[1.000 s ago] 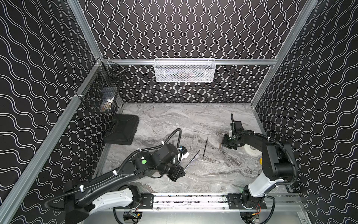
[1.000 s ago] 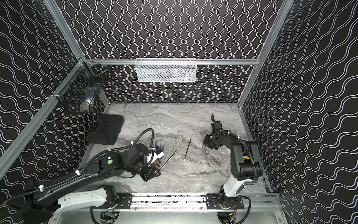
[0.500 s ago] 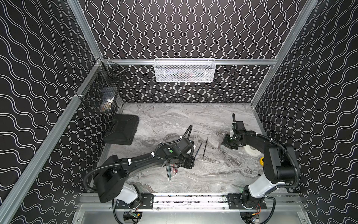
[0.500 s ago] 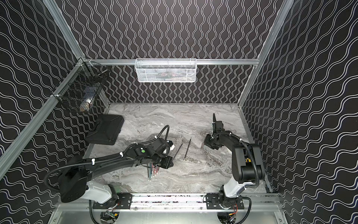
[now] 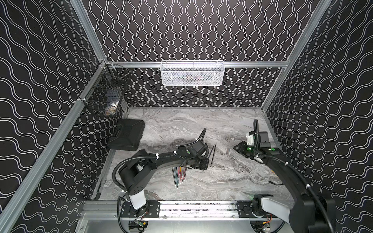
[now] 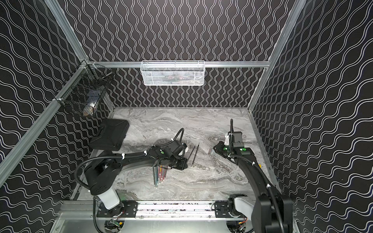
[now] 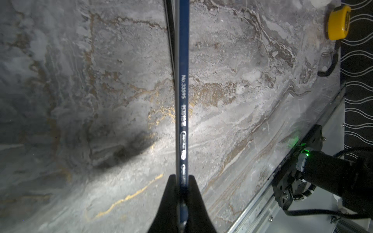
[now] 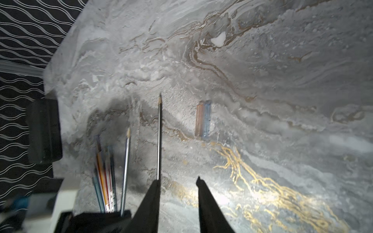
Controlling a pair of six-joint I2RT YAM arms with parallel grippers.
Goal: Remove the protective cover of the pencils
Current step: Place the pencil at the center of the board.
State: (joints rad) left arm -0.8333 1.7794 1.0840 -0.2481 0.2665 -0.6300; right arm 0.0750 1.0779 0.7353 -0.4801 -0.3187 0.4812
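— What has the left gripper (image 7: 179,178) got?
— It's clenched on a pencil (image 5: 179,175), already uncapped. The pencil reaches toward the worktop's (image 5: 222,181) back edge.
— And the right gripper (image 8: 177,179)?
— Released, empty. Two covers (image 8: 202,120) lie just ahead of it, well in from the edges.

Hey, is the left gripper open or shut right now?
Shut. In the left wrist view, the left gripper has its jaws closed tight against a dark blue pencil, with no gap on either side.
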